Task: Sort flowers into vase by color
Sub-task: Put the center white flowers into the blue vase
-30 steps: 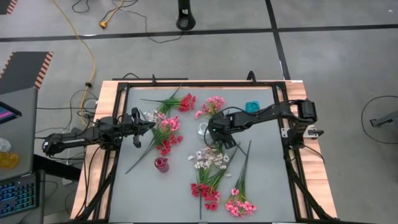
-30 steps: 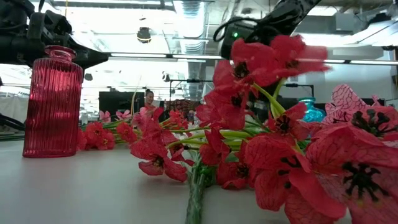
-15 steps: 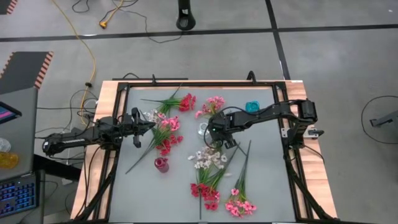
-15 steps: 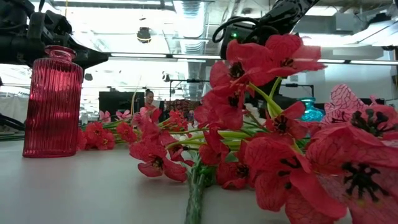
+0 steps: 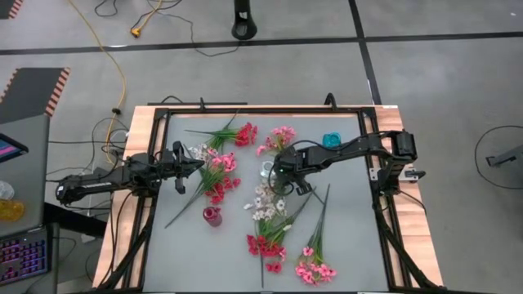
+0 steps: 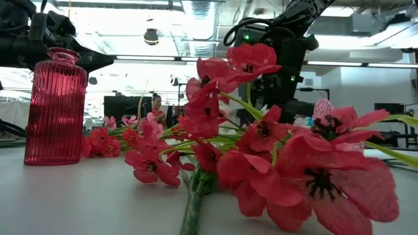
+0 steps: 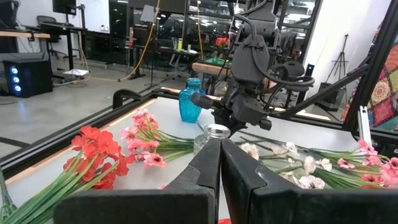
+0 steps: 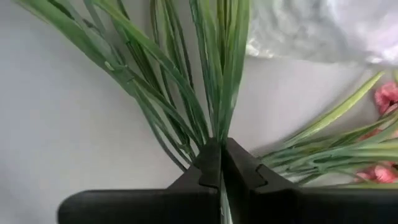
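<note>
Now the right gripper (image 8: 221,163) is clenched on thin green stems (image 8: 217,93) near the table's middle; the white blossoms (image 5: 265,202) just beside it in the high view seem to be on those stems, though I cannot follow them surely to one sprig. To do this step well, I would lift straight up and slowly, because leaves of the neighbour sprigs cross the held ones and may come along. The clear vase (image 5: 269,170) stands just beside this gripper, so a side swing could tip it. The blue vase (image 5: 330,140) stands behind it toward the right arm's base, the red vase (image 5: 212,216) well apart. The red flowers (image 5: 263,247) and pink flowers (image 5: 313,269) lie farther off. Free room is mostly above. The left gripper (image 7: 220,163), fingers pressed together and empty, waits over pink sprigs (image 5: 219,175) at the table's left.
</note>
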Controlling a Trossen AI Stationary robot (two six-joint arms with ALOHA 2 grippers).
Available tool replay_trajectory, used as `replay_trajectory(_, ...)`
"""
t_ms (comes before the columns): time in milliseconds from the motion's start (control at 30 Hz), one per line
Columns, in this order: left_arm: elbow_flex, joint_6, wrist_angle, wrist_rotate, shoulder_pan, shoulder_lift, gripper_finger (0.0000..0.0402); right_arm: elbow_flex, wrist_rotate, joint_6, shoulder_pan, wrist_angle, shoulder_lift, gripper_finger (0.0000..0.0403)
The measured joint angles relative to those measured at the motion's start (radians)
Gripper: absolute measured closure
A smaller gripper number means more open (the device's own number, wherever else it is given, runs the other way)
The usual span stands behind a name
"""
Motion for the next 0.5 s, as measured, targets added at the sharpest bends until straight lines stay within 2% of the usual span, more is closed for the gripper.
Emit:
replay_trajectory(333, 0.0, 0.0, 0.0, 0.0, 0.0, 0.0, 0.0401, 0.0, 0.001, 0.0, 0.039, -0.032, -0.013, 0.0381)
replay_trajectory(500, 0.0, 0.0, 0.0, 0.0, 0.0, 0.0, 0.0401, 0.0, 0.001, 0.026, 0.063, -0.054, -0.087, 0.0382)
